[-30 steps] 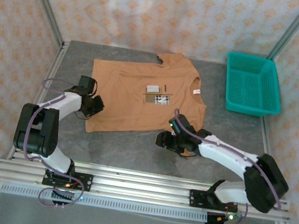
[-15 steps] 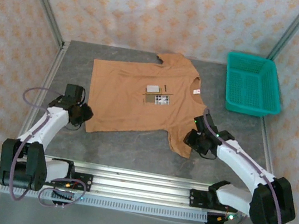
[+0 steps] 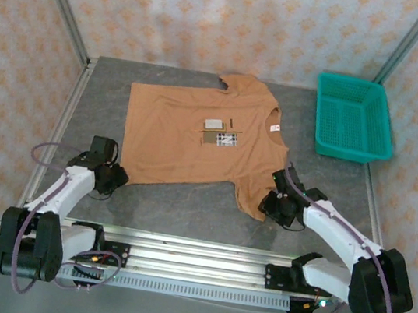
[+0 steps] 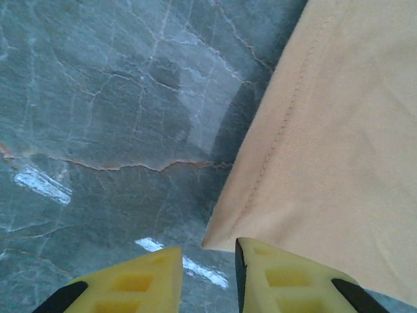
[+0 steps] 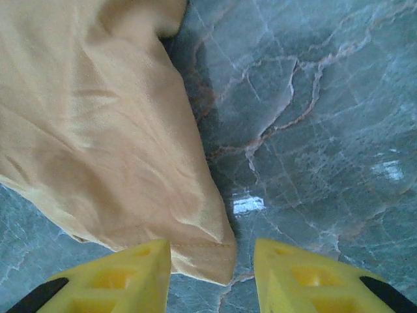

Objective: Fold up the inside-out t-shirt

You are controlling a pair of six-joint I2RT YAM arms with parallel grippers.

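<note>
The tan inside-out t-shirt (image 3: 196, 135) lies spread flat on the grey marble table (image 3: 184, 216), with a small white label patch (image 3: 214, 124) near its middle. My left gripper (image 3: 113, 179) sits at the shirt's near left hem corner (image 4: 218, 242), open, the corner just ahead of its yellow fingertips (image 4: 143, 280). My right gripper (image 3: 271, 205) is open at the near right sleeve tip (image 5: 208, 261), which lies between its fingers (image 5: 137, 274) on the table. The same hem corner shows as t-shirt cloth (image 4: 339, 143), and the sleeve is wrinkled cloth (image 5: 104, 117).
A teal plastic basket (image 3: 354, 119) stands at the back right, off the shirt. Metal frame posts and patterned walls enclose the table. An aluminium rail (image 3: 194, 257) runs along the near edge by the arm bases.
Both arms swung outward and toward the near edge. The left gripper came to the hem corner; the right one moved from over the shirt's lower part to the sleeve tip, and the sleeve stayed in place.
</note>
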